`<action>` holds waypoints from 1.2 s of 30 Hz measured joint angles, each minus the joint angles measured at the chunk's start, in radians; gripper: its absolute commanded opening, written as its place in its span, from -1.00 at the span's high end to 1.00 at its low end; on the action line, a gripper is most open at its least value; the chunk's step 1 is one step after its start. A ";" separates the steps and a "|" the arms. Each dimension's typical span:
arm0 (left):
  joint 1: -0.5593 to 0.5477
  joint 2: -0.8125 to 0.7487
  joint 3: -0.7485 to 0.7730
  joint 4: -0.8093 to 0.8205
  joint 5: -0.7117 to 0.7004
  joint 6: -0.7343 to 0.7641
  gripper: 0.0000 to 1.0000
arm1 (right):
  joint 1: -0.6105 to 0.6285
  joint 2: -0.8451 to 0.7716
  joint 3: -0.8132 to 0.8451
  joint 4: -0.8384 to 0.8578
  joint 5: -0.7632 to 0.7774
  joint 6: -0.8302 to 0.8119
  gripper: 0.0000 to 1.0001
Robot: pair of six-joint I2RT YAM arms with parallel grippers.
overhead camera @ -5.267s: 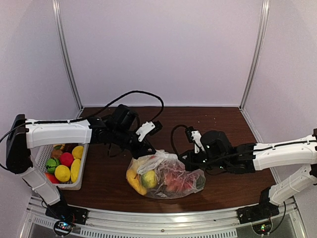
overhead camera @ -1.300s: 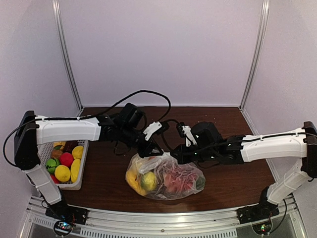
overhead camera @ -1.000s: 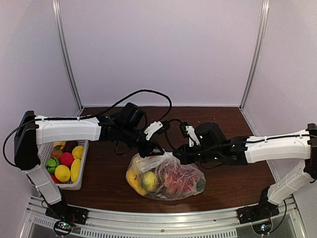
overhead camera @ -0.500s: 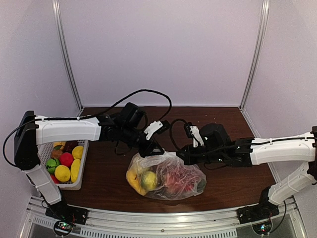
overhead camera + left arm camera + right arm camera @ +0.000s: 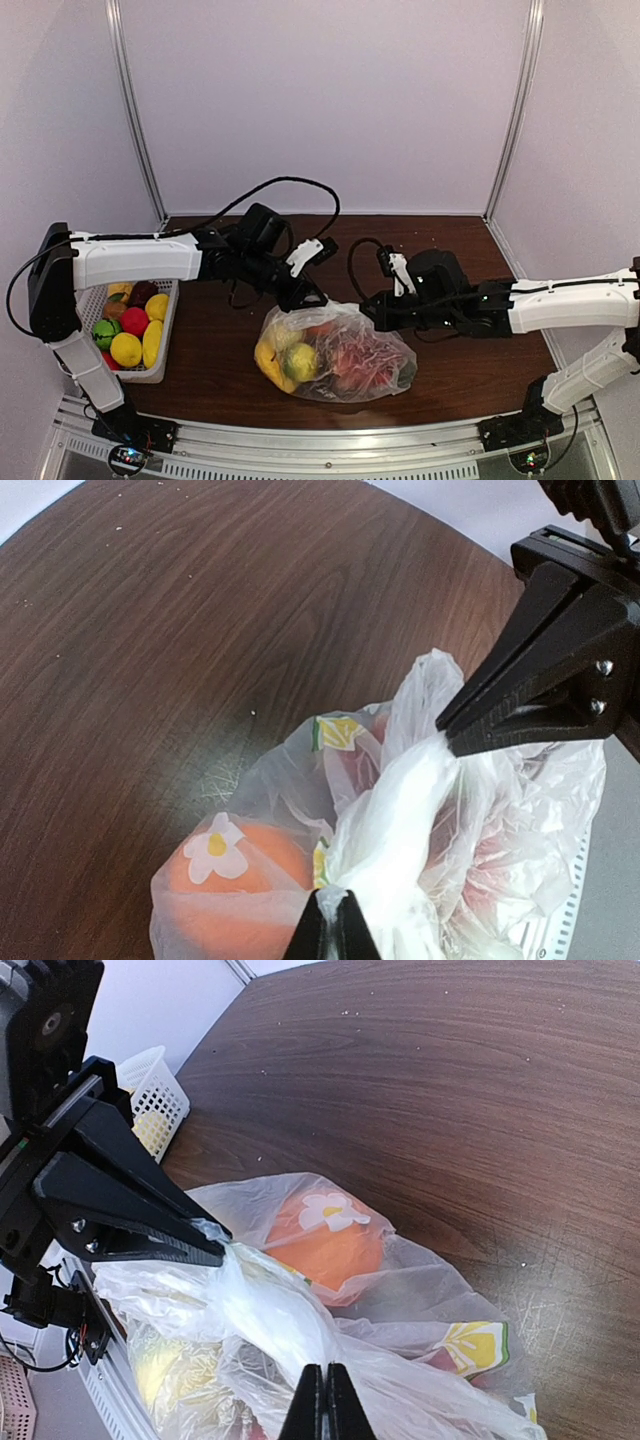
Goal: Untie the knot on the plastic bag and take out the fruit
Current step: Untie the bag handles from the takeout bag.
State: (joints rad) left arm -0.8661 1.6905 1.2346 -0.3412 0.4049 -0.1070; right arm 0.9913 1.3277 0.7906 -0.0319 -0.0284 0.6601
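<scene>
Left gripper (image 5: 308, 300) and right gripper (image 5: 368, 312) both pinch tight on the plastic bag (image 5: 345, 358) near the bench's front edge. This looks like the untying step; next, pull apart gently.

The left pincer (image 5: 330, 908) and right pincer (image 5: 447, 740) each pinch the plastic bag (image 5: 400, 820) holding an orange (image 5: 255, 868)

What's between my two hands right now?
A bunched band of the plastic bag runs from the left hand to the right hand, both shut on it; nothing else. The right wrist view shows it best.
</scene>
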 measured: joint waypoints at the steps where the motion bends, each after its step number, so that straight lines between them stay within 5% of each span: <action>1: 0.003 0.000 0.000 0.000 0.000 0.000 1.00 | -0.001 -0.002 -0.002 0.001 0.002 0.000 1.00; 36: 0.079 -0.036 0.000 -0.030 -0.019 -0.015 1.00 | -0.040 -0.083 -0.051 -0.021 0.028 0.017 0.98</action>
State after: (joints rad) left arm -0.7872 1.6547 1.2343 -0.3714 0.3859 -0.1219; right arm 0.9508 1.2446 0.7391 -0.0528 -0.0002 0.6769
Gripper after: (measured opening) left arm 0.019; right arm 0.011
